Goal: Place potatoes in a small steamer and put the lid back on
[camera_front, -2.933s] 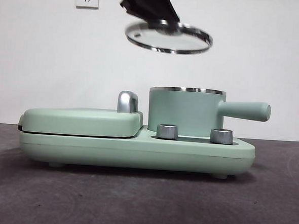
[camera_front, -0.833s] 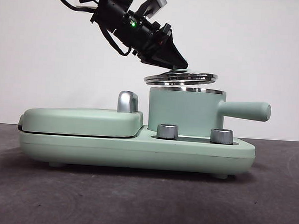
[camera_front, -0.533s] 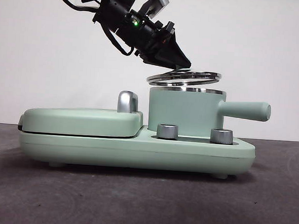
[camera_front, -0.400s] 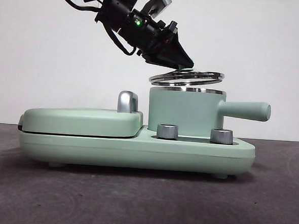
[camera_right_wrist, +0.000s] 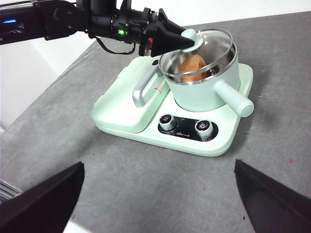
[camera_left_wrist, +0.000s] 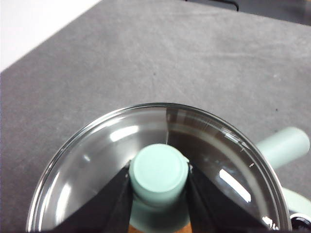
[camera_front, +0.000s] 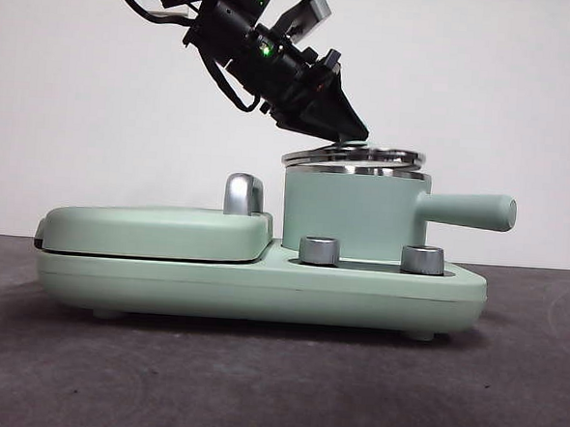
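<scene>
On the dark grey table (camera_right_wrist: 146, 184) before a white wall (camera_front: 485, 100), the left tool (camera_left_wrist: 159, 180) grips the lid (camera_front: 354, 158) by its knob, tilted on the small steamer (camera_front: 355, 213) holding the potato (camera_right_wrist: 192, 67). The right tool (camera_right_wrist: 158, 196) waits wide apart.

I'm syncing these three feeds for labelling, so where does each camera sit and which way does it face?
Front view: low, at table height, looking level at the small steamer; the left gripper slants in from above.
Left wrist view: on the left arm, looking down at the lid; its jaws clamp the knob.
Right wrist view: raised, looking across the table at the cooker; its own jaws stand wide apart at the bottom corners; the potato shows through the lid.
All three share the lid.
</scene>
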Tool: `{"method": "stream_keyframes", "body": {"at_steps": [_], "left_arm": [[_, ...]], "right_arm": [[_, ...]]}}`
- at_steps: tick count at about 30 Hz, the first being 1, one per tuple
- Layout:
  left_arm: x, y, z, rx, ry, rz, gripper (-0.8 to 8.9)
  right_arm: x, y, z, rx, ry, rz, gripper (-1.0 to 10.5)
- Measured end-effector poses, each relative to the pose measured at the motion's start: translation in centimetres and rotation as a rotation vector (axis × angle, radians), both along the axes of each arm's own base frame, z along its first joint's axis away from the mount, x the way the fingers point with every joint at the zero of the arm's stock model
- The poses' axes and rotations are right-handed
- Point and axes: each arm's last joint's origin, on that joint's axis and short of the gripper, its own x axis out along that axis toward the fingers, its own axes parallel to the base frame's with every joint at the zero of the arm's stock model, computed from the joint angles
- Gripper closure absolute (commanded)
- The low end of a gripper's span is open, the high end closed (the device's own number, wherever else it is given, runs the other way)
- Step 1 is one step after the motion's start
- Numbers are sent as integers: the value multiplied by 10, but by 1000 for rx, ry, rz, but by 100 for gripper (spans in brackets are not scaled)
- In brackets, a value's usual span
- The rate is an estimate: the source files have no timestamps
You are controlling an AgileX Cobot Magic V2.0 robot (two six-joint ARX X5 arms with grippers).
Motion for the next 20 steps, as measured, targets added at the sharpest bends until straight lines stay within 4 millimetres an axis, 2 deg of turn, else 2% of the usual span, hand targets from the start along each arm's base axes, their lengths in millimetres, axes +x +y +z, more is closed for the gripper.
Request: {"method": "stream_keyframes", "body": {"at_steps": [20], "left_arm": [[-3, -8, -6, 31, -31, -32, 802]], "right_arm": [[0, 0, 0, 11, 8, -6, 460]]}}
